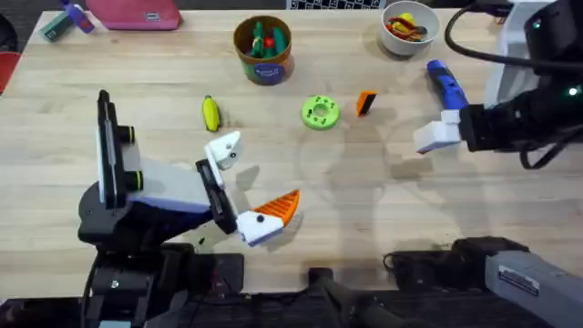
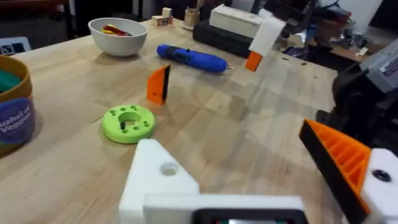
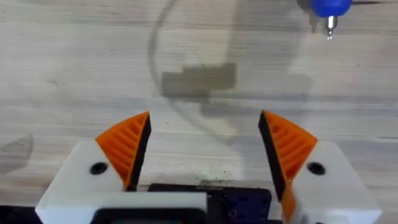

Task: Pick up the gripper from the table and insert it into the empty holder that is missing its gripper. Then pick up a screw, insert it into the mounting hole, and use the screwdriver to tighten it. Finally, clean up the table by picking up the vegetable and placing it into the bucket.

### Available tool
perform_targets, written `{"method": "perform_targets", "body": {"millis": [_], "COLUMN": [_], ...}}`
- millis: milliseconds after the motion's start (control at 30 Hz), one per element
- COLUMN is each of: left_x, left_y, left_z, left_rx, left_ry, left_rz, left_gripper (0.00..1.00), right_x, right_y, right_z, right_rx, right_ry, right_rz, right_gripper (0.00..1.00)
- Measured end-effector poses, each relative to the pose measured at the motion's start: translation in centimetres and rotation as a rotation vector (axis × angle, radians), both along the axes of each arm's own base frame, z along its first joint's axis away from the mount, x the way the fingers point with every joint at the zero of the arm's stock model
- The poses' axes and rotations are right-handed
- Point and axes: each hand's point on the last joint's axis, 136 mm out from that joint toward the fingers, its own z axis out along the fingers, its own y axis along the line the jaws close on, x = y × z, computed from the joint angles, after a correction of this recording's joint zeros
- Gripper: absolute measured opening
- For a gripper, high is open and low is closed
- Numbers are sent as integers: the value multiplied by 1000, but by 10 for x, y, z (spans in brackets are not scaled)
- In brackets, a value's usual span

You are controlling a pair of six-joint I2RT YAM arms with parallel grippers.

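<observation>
My right gripper (image 1: 428, 138) hovers wide open, holding nothing, at the right of the overhead frame, above bare desk (image 1: 383, 210). The step, as I judge it, is fetching the gripper (image 1: 365, 102), which stands upper centre beside the green disc (image 1: 320, 112). I should come down over it squarely and pinch its flat sides (it is small and could tip). It is an orange wedge with a black face. My left gripper (image 1: 250, 187) is open too, one holder (image 1: 223, 150) bare.

The gripper (image 1: 365, 102) stands just right of the disc (image 1: 320, 112); the vegetable (image 1: 210, 113) lies left, the bucket (image 1: 262, 49) far, the screwdriver (image 1: 445, 82) right.
</observation>
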Motion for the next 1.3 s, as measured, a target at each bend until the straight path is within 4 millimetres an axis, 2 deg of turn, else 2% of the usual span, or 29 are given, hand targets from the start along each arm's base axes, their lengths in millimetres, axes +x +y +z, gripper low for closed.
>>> {"method": "perform_targets", "body": {"millis": [600, 1300], "left_x": [-13, -14], "left_y": [-5, -6], "left_z": [-1, 0], "left_rx": [33, 45], "left_ry": [-86, -116], "left_rz": [-84, -93], "left_gripper": [985, 985], "right_x": [0, 0], "right_y": [0, 0], "right_z": [0, 0], "right_rx": [0, 0], "right_ry": [0, 0], "right_rz": [0, 0], "right_gripper": [992, 992]}}
